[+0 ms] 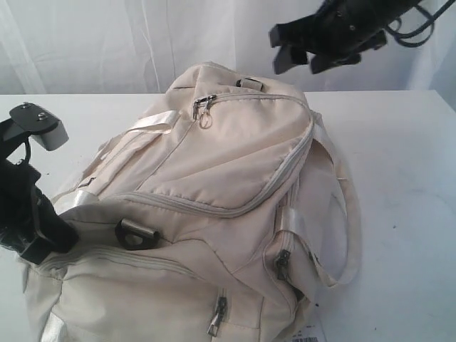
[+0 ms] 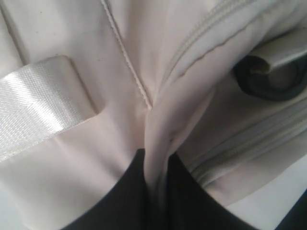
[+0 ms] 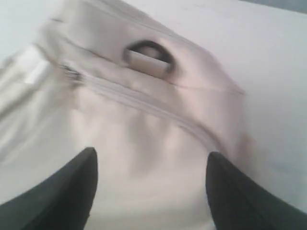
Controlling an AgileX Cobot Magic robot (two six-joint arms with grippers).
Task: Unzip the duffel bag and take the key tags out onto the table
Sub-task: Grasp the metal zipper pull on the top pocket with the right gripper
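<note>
The cream duffel bag (image 1: 214, 185) lies on the white table (image 1: 399, 164) with its zips closed. Two metal zip pulls (image 1: 204, 107) hang near its top end. My left gripper (image 1: 55, 239) is at the bag's left edge, shut on a fold of the cream fabric (image 2: 156, 143) next to a zip seam. My right gripper (image 1: 279, 51) hovers open above the bag's far end, nothing between its fingers (image 3: 88, 167). Below it I see the bag (image 3: 158, 124) and a dark ring (image 3: 148, 53). The key tags are hidden.
A black D-ring (image 1: 135, 233) sits on the bag near my left gripper and shows again as the D-ring (image 2: 268, 79) in the left wrist view. A shiny webbing strap (image 2: 38, 105) crosses the fabric. A white barcode label (image 1: 305, 335) pokes out at the bag's front. A carry strap (image 1: 345, 214) loops to the right.
</note>
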